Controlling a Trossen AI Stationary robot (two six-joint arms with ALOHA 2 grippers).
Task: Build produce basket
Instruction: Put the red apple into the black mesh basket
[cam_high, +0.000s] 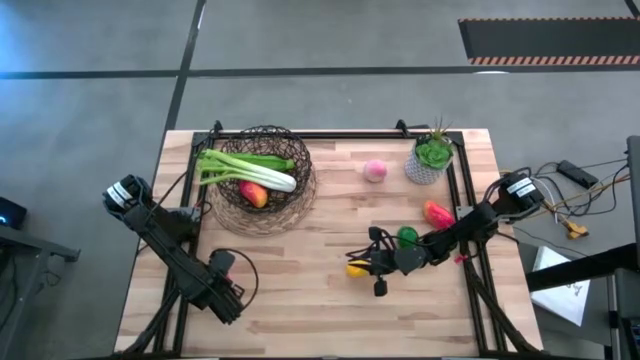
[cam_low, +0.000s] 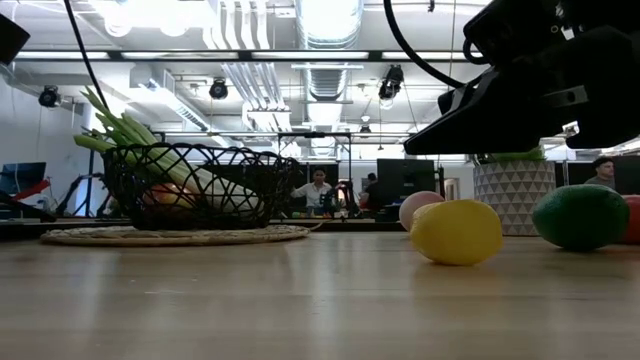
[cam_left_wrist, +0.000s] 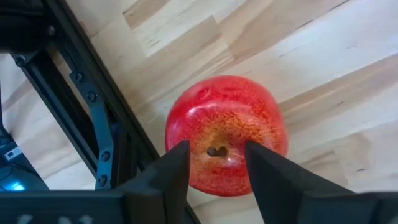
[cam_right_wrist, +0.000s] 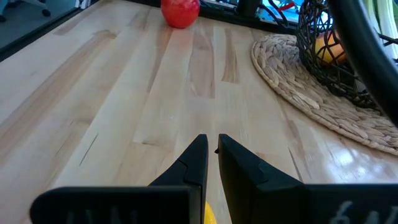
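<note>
Fingers (cam_left_wrist: 168, 180) of the left gripper (cam_left_wrist: 216, 152) are held apart directly over the round red toy apple (cam_left_wrist: 224, 124), which is seen on the pale wooden worktop (cam_left_wrist: 311, 62), well apart from the dark woven-wire basket (cam_high: 262, 175).

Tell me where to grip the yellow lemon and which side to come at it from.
Probably take the lemon across its narrower middle, coming down from above. It lies on its side on the table, so its tapering ends would likely slip from the tool. The lime sits apart from it, leaving room for the fingers on both flanks.
</note>
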